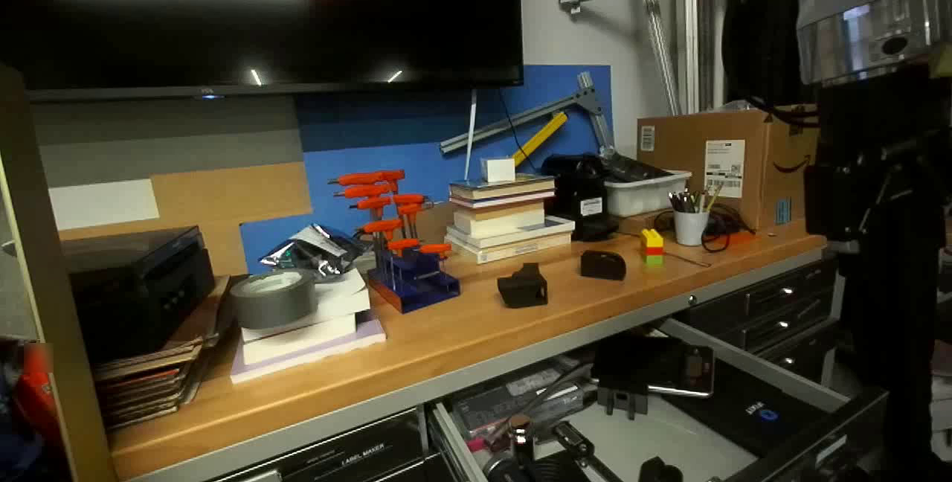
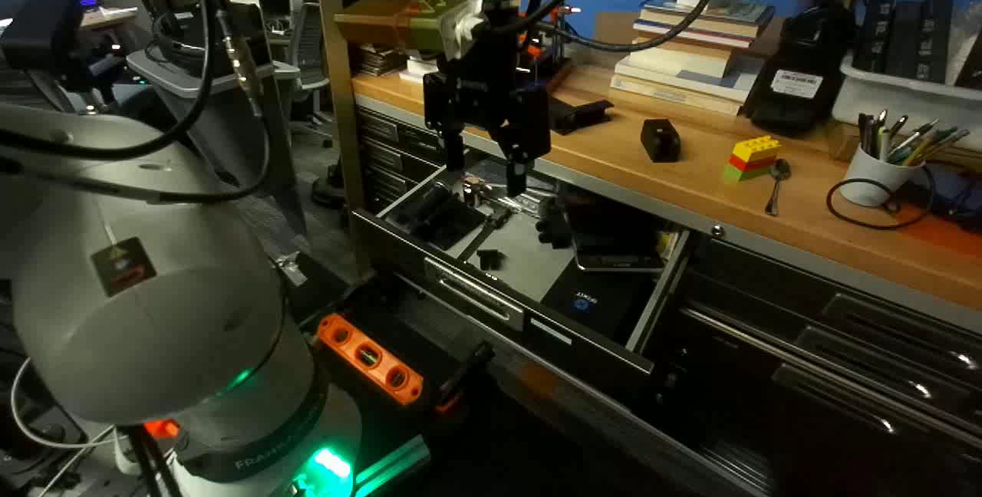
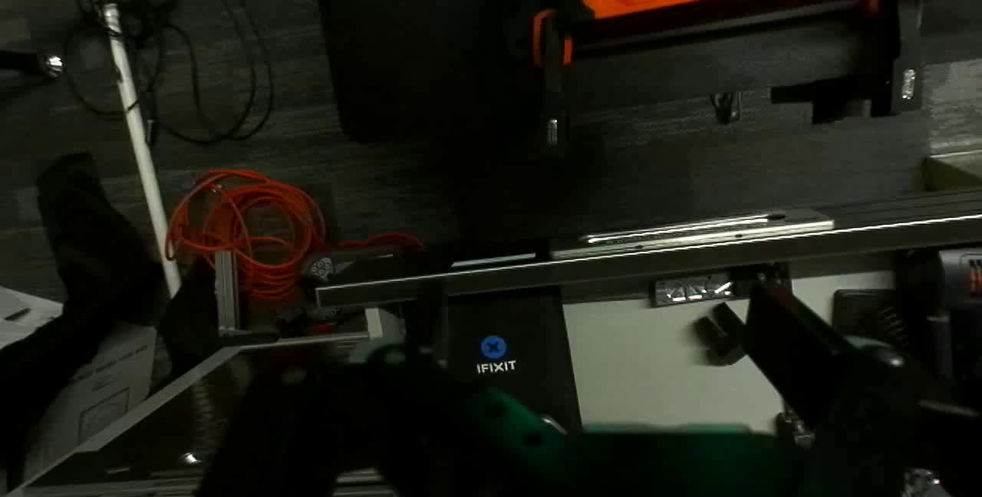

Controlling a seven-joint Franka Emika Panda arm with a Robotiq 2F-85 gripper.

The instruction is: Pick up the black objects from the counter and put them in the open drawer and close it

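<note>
Fingers [image 3: 802,351] murky, drawer [image 3: 644,359] partly hidden behind

Room is left to reach the black blocks [image 1: 523,288] over the front of the counter [image 1: 446,333]; behind, access is partly barred by stacked books [image 1: 513,222]. The drawer [image 2: 529,265] is crowded with clutter [image 2: 431,207] around a mostly bare middle.

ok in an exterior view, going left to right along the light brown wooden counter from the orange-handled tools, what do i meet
Orange-handled tools in a dark blue stand → notched matte black block → round-cornered matte black block → yellow, red and green toy-brick stack → white pen cup.
</note>
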